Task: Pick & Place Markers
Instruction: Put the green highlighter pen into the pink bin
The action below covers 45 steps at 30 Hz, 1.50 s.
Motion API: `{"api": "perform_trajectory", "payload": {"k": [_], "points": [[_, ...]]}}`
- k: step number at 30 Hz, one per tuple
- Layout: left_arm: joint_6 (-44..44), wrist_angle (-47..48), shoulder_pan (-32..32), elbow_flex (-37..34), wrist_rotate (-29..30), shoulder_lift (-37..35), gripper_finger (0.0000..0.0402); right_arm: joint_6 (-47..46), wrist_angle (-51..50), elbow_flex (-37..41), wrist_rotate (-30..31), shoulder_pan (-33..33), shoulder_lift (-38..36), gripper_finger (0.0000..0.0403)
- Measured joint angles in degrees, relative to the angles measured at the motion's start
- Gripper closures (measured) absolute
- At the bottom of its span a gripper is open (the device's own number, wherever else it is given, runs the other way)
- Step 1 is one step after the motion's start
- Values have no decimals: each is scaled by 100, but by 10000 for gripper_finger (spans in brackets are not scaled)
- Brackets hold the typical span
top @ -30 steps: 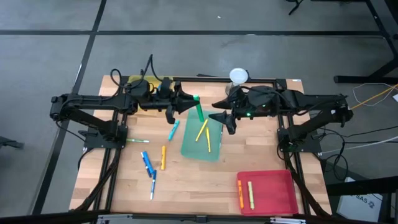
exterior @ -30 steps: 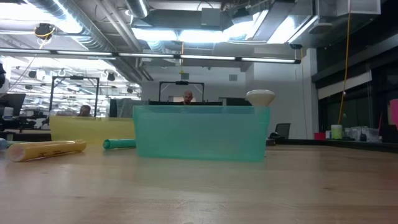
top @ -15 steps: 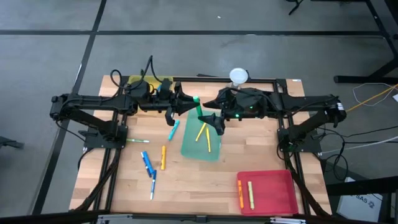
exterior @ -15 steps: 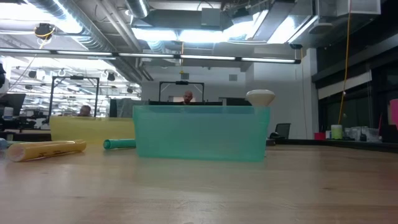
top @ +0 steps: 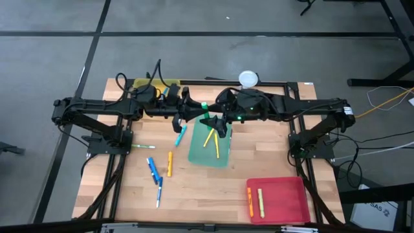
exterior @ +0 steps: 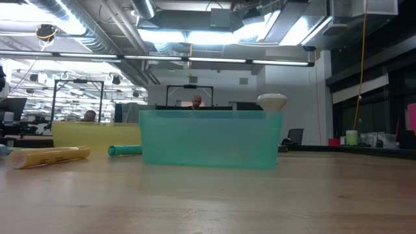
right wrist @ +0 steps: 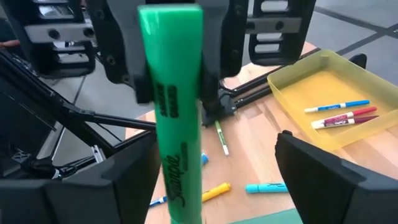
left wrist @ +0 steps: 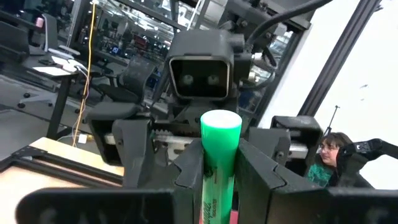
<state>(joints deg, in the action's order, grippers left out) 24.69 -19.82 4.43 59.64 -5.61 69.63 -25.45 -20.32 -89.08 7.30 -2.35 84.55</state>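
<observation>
Lower end of the green marker (right wrist: 171, 124) cut off at the right wrist view's edge, tip unseen.

Bright green highlighter marker (right wrist: 173, 118), black lettering on barrel. Translucent teal plastic tray (top: 209, 155), two yellow markers (top: 212, 140) inside. Red tray (top: 284, 200): one orange, one yellow marker. Yellow tray (right wrist: 323, 93): blue, red, pink markers. Pale wooden desk (top: 194, 188): blue, orange, teal, green markers. Black arms.
</observation>
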Motion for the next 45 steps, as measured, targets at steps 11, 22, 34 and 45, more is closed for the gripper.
{"api": "perform_trajectory", "payload": {"k": [11,22,34,45], "points": [[0,77,0,0,-22,0,338,-2,356,0,-150,0,93,214],[0,92,7,0,-33,2,338,-2,374,0,-224,33,136,311],[153,88,1,0,-57,7,283,28,333,0,-271,36,136,344],[168,56,34,0,118,-4,163,8,-63,0,-429,42,7,344]]}}
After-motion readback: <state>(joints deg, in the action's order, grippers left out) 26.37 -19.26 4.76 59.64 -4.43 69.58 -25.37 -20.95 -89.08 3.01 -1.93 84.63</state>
